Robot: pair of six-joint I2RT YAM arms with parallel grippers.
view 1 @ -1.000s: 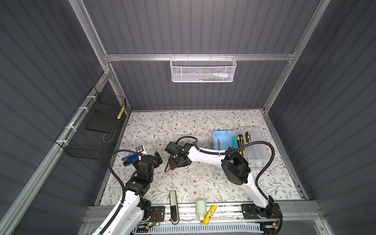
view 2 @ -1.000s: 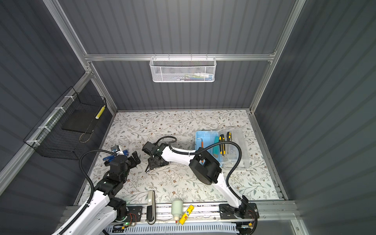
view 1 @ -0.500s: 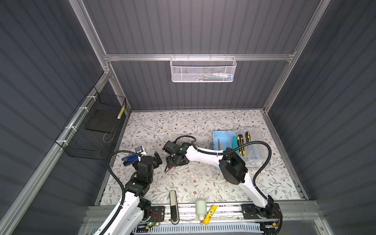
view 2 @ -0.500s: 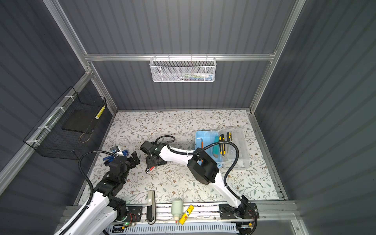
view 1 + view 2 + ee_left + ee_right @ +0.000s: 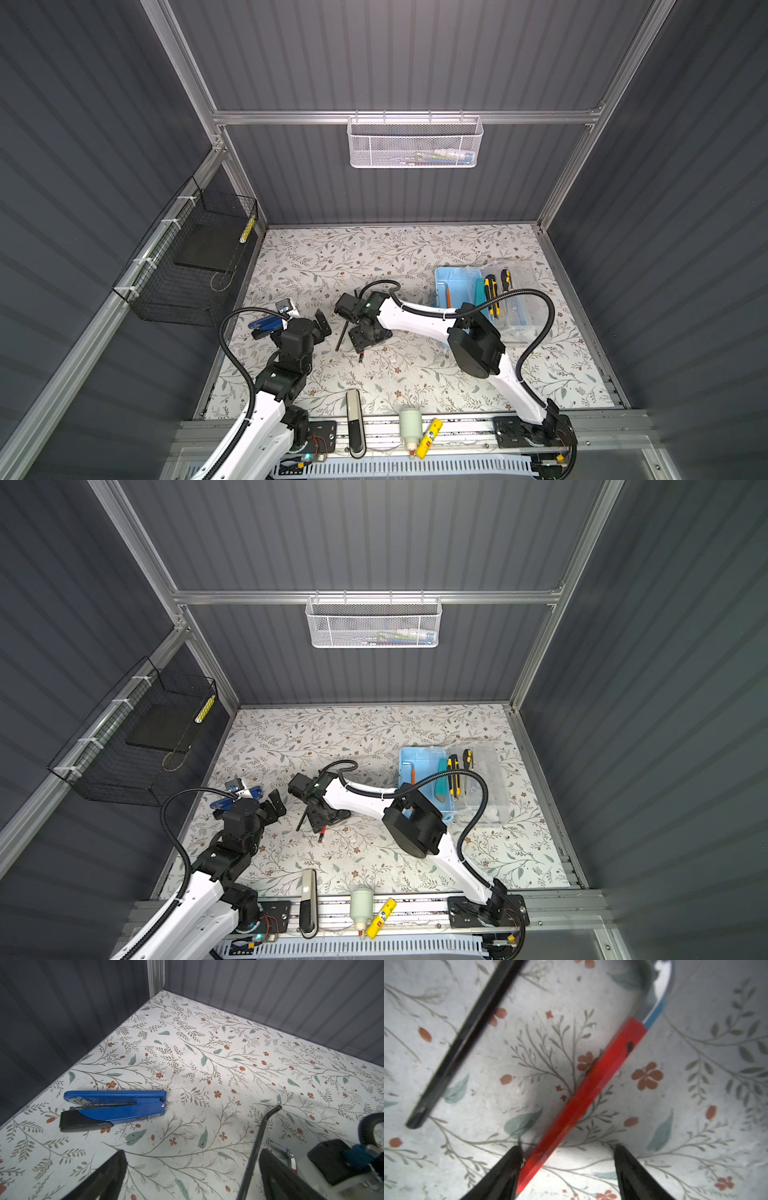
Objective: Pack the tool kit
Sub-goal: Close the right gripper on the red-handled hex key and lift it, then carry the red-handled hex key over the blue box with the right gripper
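**A:** Where does the tool kit sit in the top views?

**B:** In both top views the tool kit (image 5: 457, 279) (image 5: 419, 759) lies open on the floral mat (image 5: 415, 249). Its blue tray faces up and the clear lid is folded out flat beside it. The right gripper (image 5: 362, 338) (image 5: 321, 818) points down at the mat, well apart from the tool kit on the tray's side. The left gripper (image 5: 299, 326) (image 5: 251, 804) is farther from the kit again.

**A:** Anything loose near them?

**B:** A black hex key (image 5: 341, 332) (image 5: 302, 818) and a red-sleeved hex key (image 5: 361, 355) (image 5: 321, 836). Both are on the mat, well apart from the tool kit.

**A:** And the left wrist view?

**B:** The left gripper (image 5: 193, 1176) has its fingers spread wide and holds nothing. A blue hand tool (image 5: 116, 1105) lies flat on the mat, and the black hex key (image 5: 257, 1147) runs just beside one finger.

**A:** The right wrist view?

**B:** The right gripper (image 5: 566, 1169) has its jaws apart, straddling the end of the red-sleeved hex key (image 5: 587, 1088). The sleeve is against or just beside one finger (image 5: 508, 1172), with a clear gap to the other, so it is not clamped. The black hex key (image 5: 463, 1043) lies near the red one, apart from it
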